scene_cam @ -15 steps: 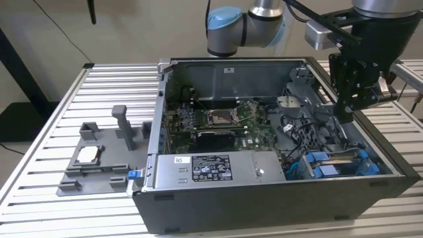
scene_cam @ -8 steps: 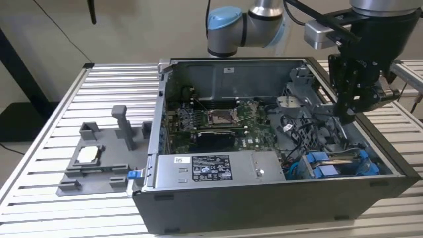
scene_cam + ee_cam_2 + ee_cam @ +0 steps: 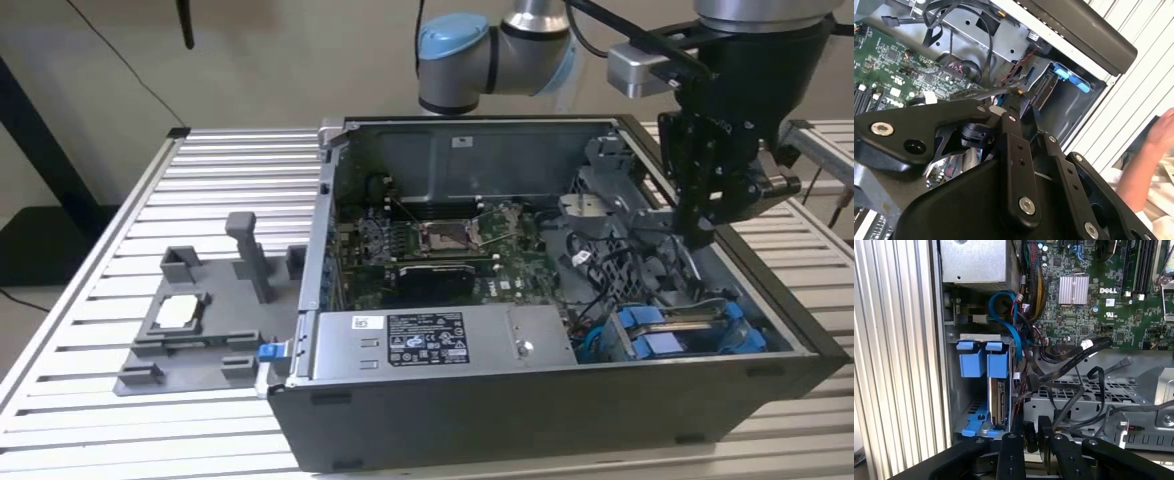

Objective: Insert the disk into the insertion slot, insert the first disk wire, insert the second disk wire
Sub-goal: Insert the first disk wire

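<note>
The disk [image 3: 1000, 401] stands edgewise in the insertion slot [image 3: 973, 365], held by its blue plastic rails. In the exterior view the slot [image 3: 674, 335] is at the case's front corner on the exterior view's right. My black gripper [image 3: 701, 232] reaches down into the open case just behind that slot. In both wrist views its fingers are drawn close together around a black disk wire connector [image 3: 1029, 434], and a black cable runs off from the fingertips [image 3: 1016, 96]. Other black wires [image 3: 1074, 360] lie loose over the metal cage beside the slot.
The green motherboard [image 3: 447, 240] lies on the case floor, with the power supply [image 3: 414, 340] in front. A blue cable [image 3: 1004, 305] loops above the slot. A grey fixture [image 3: 200, 320] sits on the slatted table. A person's hand [image 3: 1159, 135] is outside the case.
</note>
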Action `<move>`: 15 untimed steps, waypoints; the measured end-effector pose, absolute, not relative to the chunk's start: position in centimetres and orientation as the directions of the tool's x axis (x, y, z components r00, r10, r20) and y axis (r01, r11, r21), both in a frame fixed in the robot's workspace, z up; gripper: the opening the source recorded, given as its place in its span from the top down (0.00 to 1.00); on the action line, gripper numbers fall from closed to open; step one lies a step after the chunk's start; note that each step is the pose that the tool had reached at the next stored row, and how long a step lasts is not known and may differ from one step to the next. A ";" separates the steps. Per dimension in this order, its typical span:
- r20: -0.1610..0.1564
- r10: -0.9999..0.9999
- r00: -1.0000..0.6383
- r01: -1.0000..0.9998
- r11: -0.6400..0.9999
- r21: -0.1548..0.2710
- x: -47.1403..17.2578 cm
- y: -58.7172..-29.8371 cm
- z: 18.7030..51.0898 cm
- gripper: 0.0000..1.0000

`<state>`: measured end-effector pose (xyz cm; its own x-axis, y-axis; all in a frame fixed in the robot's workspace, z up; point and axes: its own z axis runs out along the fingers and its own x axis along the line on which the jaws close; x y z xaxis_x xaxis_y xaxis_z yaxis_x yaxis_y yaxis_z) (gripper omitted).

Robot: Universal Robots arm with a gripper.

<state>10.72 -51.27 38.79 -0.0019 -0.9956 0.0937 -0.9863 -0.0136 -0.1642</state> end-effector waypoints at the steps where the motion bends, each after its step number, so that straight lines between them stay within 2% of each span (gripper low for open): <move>1: 0.095 -0.995 -0.002 -0.986 -0.014 -0.164 10.7 -51.3 38.8 0.73; 3: 0.095 -0.995 -0.002 -0.986 -0.014 -0.164 10.7 -51.3 38.8 0.75; 4: 0.095 -0.995 -0.002 -0.986 -0.014 -0.164 10.7 -51.3 38.8 0.81; 15: 0.096 -0.995 -0.002 -0.986 -0.014 -0.168 10.7 -51.3 38.8 0.81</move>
<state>10.67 -51.32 38.80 -0.0023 -0.9953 0.0963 -0.9856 -0.0140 -0.1682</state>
